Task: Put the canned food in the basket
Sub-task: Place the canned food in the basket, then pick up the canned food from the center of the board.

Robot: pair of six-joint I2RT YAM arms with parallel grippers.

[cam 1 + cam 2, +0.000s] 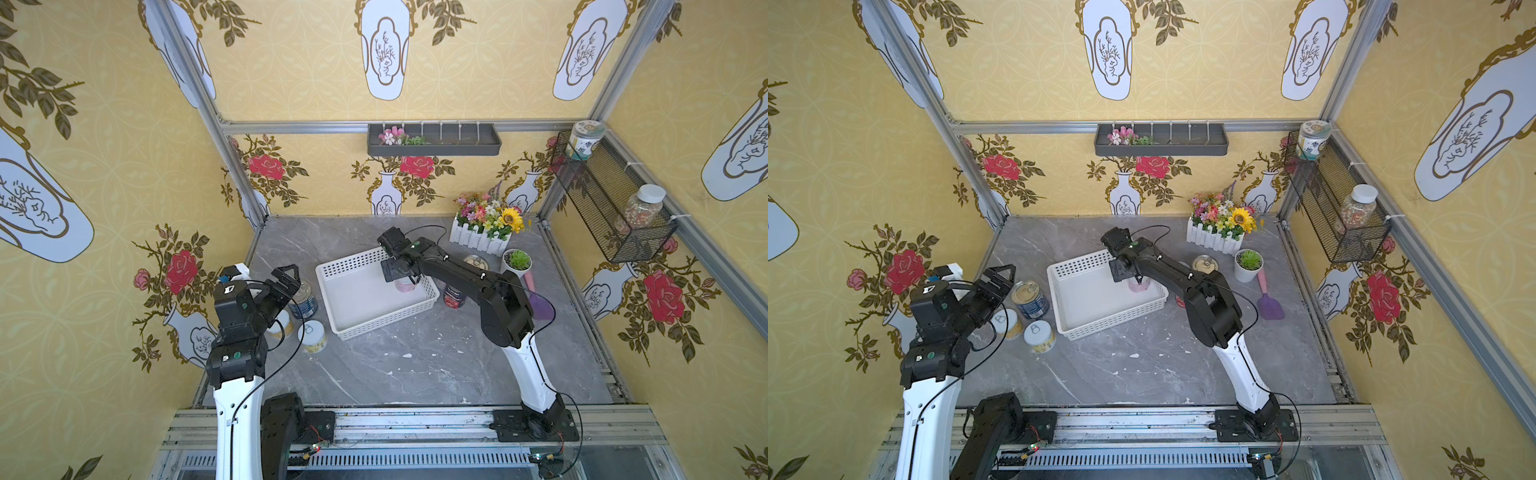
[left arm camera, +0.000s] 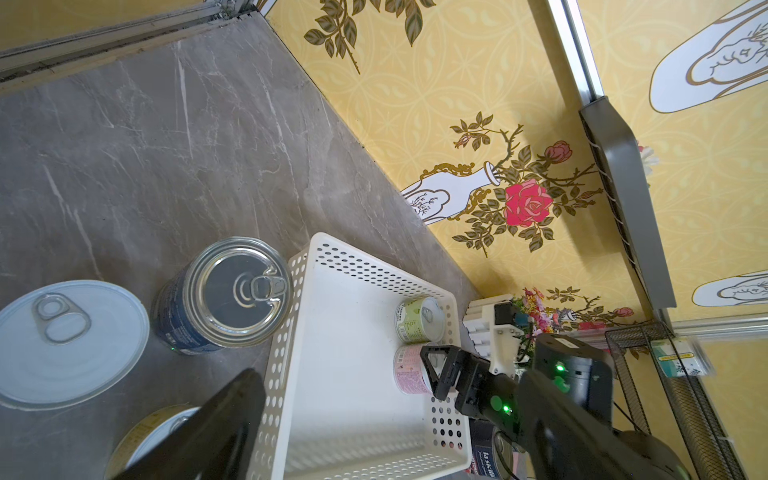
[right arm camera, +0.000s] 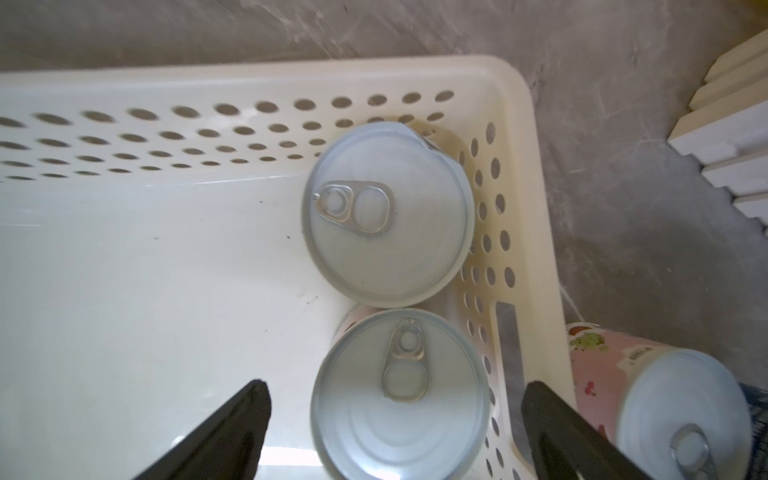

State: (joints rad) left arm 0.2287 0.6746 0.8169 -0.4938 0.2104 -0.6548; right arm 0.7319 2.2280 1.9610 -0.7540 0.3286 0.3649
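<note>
The white perforated basket (image 1: 347,261) lies askew near the middle of the table (image 1: 415,374), a little toward the far edge. Two tins stand upright inside it, side by side along the wall that faces the table's right edge. The green-labelled can (image 2: 417,322) is in the basket's far corner and the pink-labelled can (image 2: 409,370) is just beside it. The right fingers (image 3: 232,428) hang over the pink-labelled can, spread wider than its lid with a gap on each side, so they grip nothing. In the right wrist view one of them lies over the basket's rim. The left fingers (image 1: 286,274) hover above the tins by the table's left edge, spread wide and empty in both top views; the left wrist view shows both of them. Outside the basket on that side, the dark blue can (image 1: 304,302) stands just beside the basket's left corner. The nearer pale yellow can (image 1: 312,337) and the other pale yellow can (image 1: 279,326), both white-lidded, stand toward the near edge, the second half hidden under the left arm. Toward the right edge, the red can (image 1: 454,297) stands just beside the basket wall. The gold-lidded can (image 1: 475,261) sits farther back, next to the succulent pot (image 1: 516,262). A second pink can (image 3: 648,395) shows close outside the basket wall, in the right wrist view only. A purple spatula (image 1: 540,307) lies near the right edge.
</note>
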